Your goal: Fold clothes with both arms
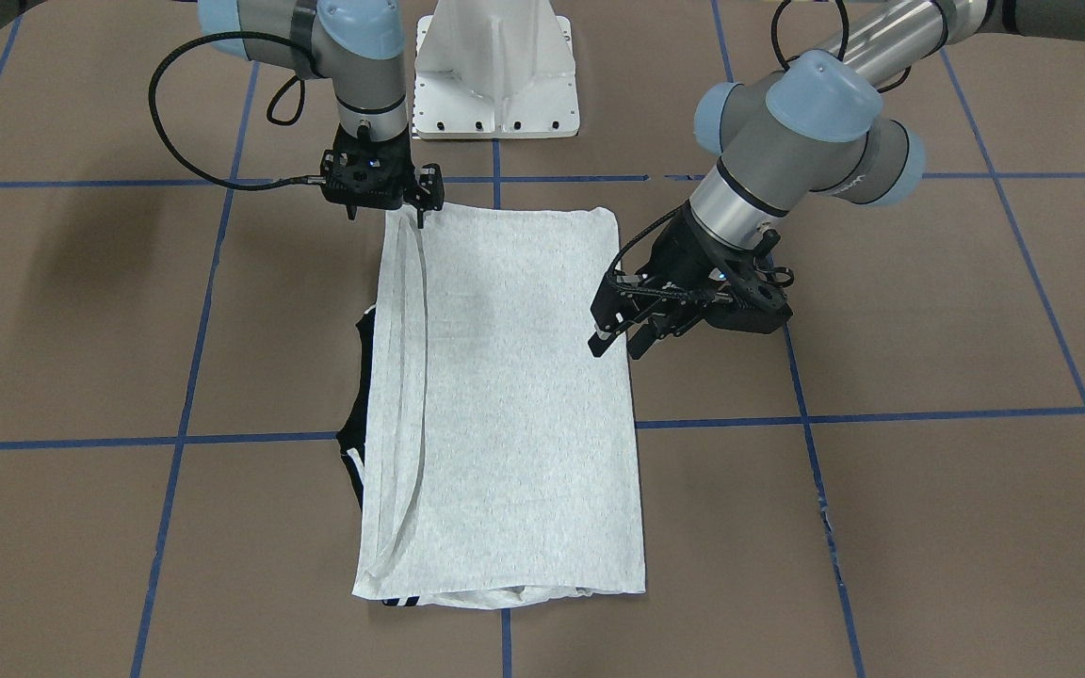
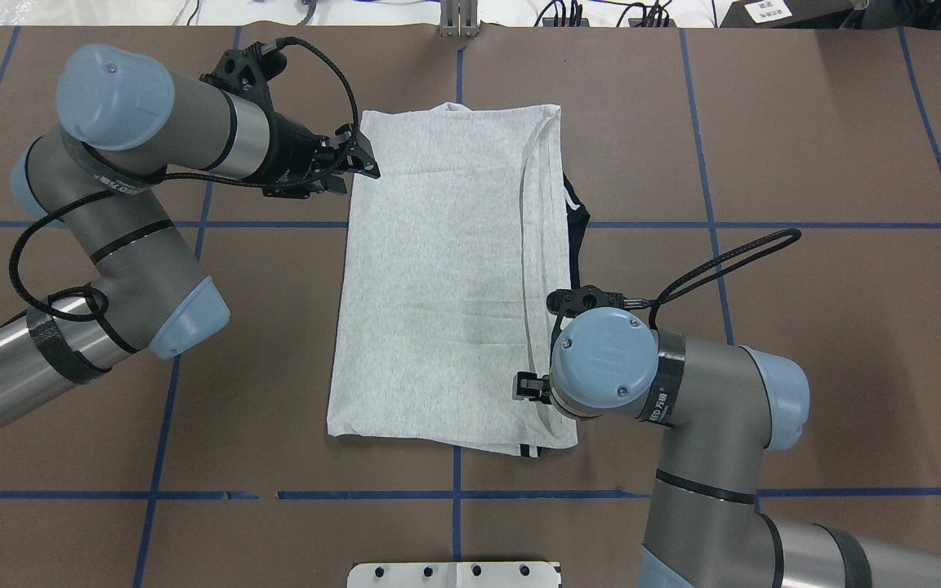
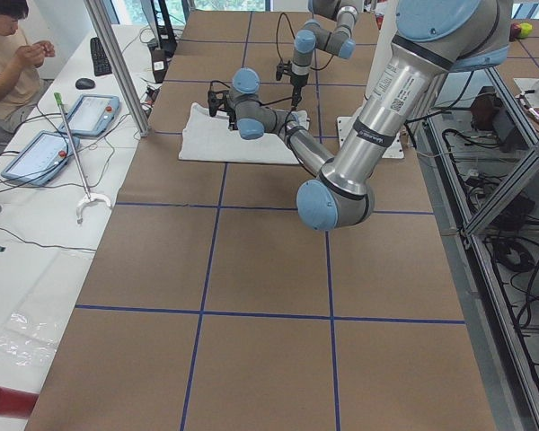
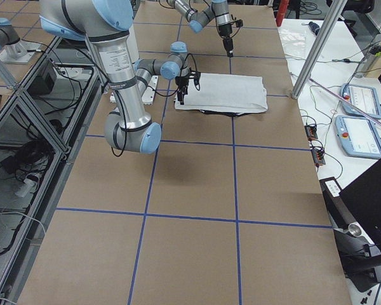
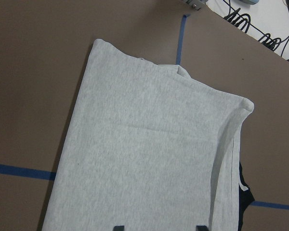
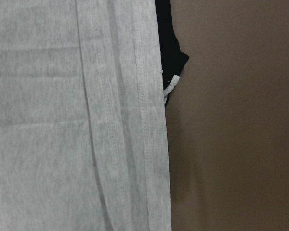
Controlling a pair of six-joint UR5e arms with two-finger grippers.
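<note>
The grey T-shirt [image 1: 505, 395] [image 2: 438, 269] lies flat on the table, folded lengthways into a long rectangle with its plain side up. A strip of black sleeve [image 1: 359, 377] [image 2: 577, 216] [image 6: 171, 53] pokes out from its edge on my right. My left gripper [image 1: 616, 347] [image 2: 368, 163] hovers open over the opposite long edge, toward the shirt's far end. Its fingertips [image 5: 118, 227] show apart above the cloth [image 5: 144, 159]. My right gripper [image 1: 388, 217] points straight down at the shirt's near corner. Its fingers stand apart on either side of that corner. The wrist leaves it in view from overhead.
The white pedestal base [image 1: 495, 85] [image 2: 454, 574] stands at the robot's edge of the table. Blue tape lines [image 1: 495, 184] grid the brown surface. A person [image 3: 9, 54] sits at a side table with tablets [image 3: 94, 112], and a metal pole [image 3: 117, 63] rises there.
</note>
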